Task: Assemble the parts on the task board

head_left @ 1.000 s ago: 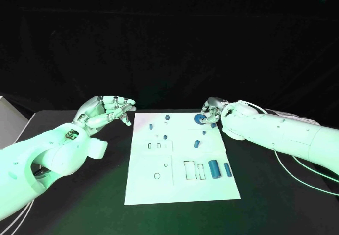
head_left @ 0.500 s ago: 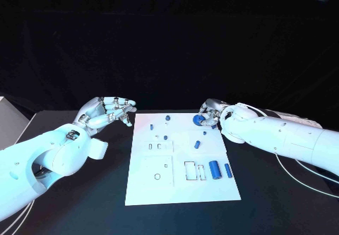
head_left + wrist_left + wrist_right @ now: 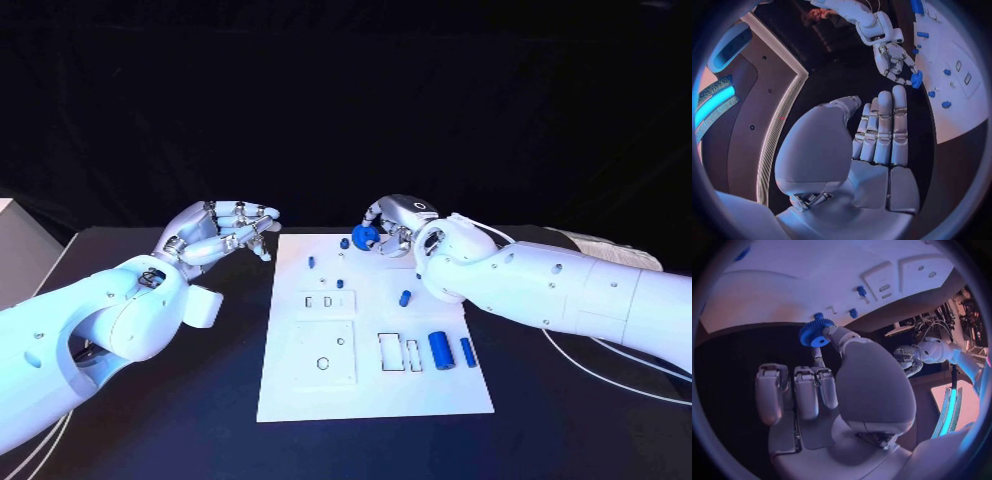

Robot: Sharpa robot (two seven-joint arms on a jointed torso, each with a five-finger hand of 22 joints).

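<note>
The white task board (image 3: 372, 385) lies in the middle of the black table. My right hand (image 3: 405, 233) hovers over the board's far edge and pinches a blue gear (image 3: 365, 237) between thumb and a finger; the right wrist view shows the gear (image 3: 816, 334) at the fingertips above the board (image 3: 773, 295). My left hand (image 3: 221, 232) stays off the board's far left corner, fingers loosely bent, holding nothing. In the left wrist view its fingers (image 3: 882, 131) lie side by side, with the right hand (image 3: 891, 54) and gear (image 3: 916, 79) beyond. Two blue cylinders (image 3: 438, 349) lie near the board's right edge.
Smaller blue parts (image 3: 405, 296) stand scattered over the far half of the board, beside rectangular slots (image 3: 391, 351). A white box (image 3: 15, 245) sits at the table's far left. A thin cable (image 3: 613, 372) trails over the table on the right.
My right hand has carried the blue gear leftward, from the board's far right corner to the middle of its far edge. The left hand has stayed put.
</note>
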